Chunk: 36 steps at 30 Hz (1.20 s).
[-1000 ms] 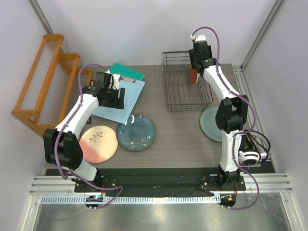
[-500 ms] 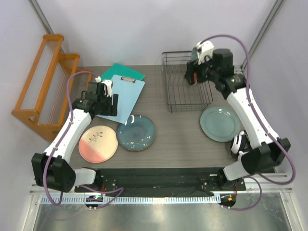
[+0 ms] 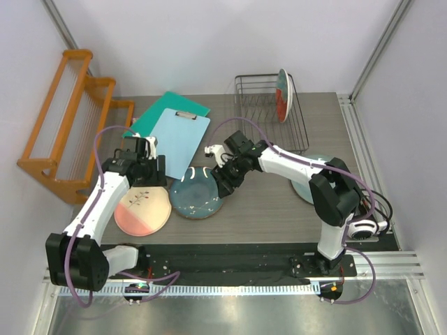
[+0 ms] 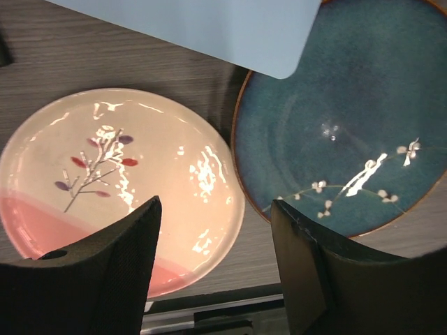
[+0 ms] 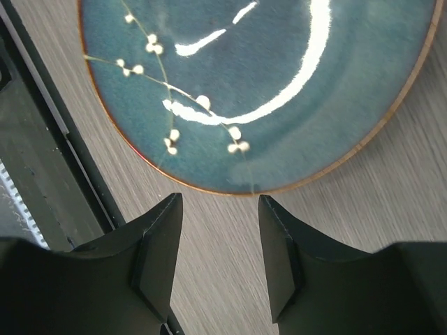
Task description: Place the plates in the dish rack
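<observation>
The dish rack (image 3: 241, 115) stands at the back of the table. The red-and-teal floral plate (image 3: 281, 95) stands upright in its right side. The dark teal plate (image 3: 195, 197) lies flat at centre. My right gripper (image 3: 223, 187) is open and empty, low over its right rim; the right wrist view has the plate (image 5: 251, 77) just ahead of the gripper (image 5: 218, 206). The pink-and-cream plate (image 3: 142, 209) lies left of it. My left gripper (image 3: 150, 180) is open and empty above the gap between both plates (image 4: 119, 174) (image 4: 342, 118). The pale grey-green plate (image 3: 301, 188) lies right, partly hidden by the right arm.
A light blue clipboard (image 3: 178, 136) lies on a green folder (image 3: 171, 105) behind the flat plates; its corner shows in the left wrist view (image 4: 209, 28). An orange wooden tiered rack (image 3: 66, 118) stands at the far left. Enclosure walls close in both sides.
The right arm left the floral plate upright in the rack and swung down left to the dark teal plate. The left gripper moved from the clipboard toward the near plates.
</observation>
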### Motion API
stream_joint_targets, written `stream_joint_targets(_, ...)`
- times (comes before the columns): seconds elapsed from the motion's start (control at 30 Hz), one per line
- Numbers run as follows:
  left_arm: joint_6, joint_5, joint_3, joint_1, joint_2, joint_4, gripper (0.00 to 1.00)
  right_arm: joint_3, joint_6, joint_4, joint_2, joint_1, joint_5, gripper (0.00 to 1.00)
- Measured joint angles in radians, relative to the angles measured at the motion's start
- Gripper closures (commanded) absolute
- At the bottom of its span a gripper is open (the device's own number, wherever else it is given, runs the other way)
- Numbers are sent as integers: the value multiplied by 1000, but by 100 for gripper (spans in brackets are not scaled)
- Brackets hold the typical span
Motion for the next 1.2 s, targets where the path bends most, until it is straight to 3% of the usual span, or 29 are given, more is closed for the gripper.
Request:
stream_joint_targets(0.57,-40,186,-40,0,158,79,40,11,63,165,124,43,61,48)
stream_joint_targets(1.0,-60,328,-76,-8,225,166,41,-290,-1,155,-135,39,220,47)
stream_joint_targets(1.2,-90,423,-96,-119,283,258,41,-383,-17,130,-224,30,240,39)
